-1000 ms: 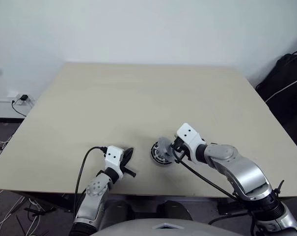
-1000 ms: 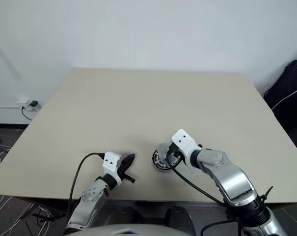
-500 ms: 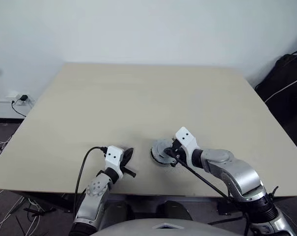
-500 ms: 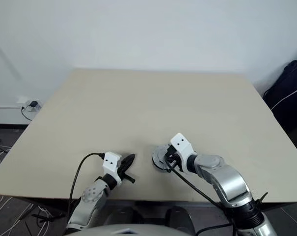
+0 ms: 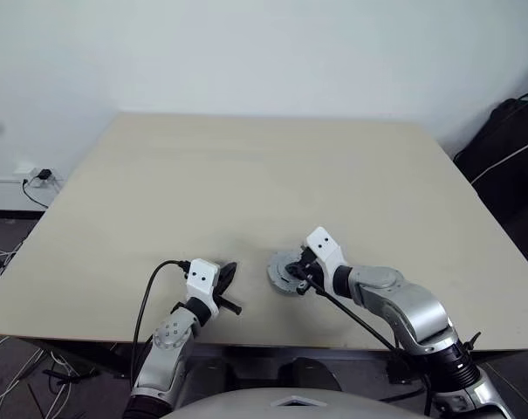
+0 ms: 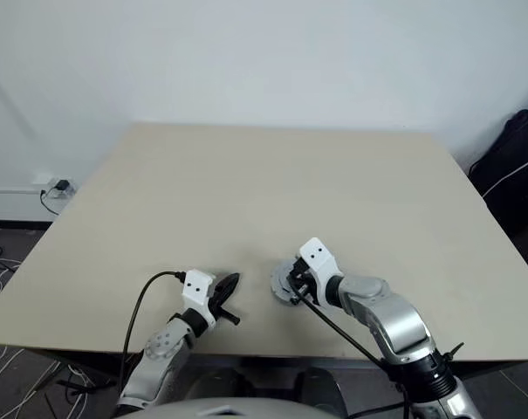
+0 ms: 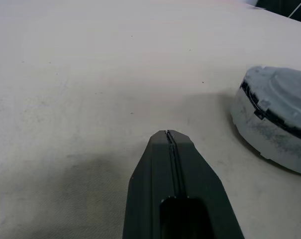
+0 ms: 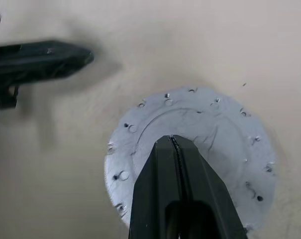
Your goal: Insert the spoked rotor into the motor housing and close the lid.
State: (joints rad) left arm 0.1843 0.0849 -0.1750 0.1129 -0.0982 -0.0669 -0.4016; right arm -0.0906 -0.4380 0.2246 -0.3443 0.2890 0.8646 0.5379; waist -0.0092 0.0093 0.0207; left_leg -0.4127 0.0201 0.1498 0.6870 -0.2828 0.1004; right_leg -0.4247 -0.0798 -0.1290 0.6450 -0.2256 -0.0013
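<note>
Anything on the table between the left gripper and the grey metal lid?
Nothing: in the left wrist view, bare beige table separates the shut left gripper from the round grey metal lid.

A pale beige table (image 5: 246, 175) spreads out ahead of me, a plain white wall (image 5: 246, 52) at twelve o'clock. A wall socket (image 5: 38, 175) sits low at ten, loose cables (image 5: 2, 262) on dark floor at nine, black bag (image 5: 508, 148) at two.
</note>
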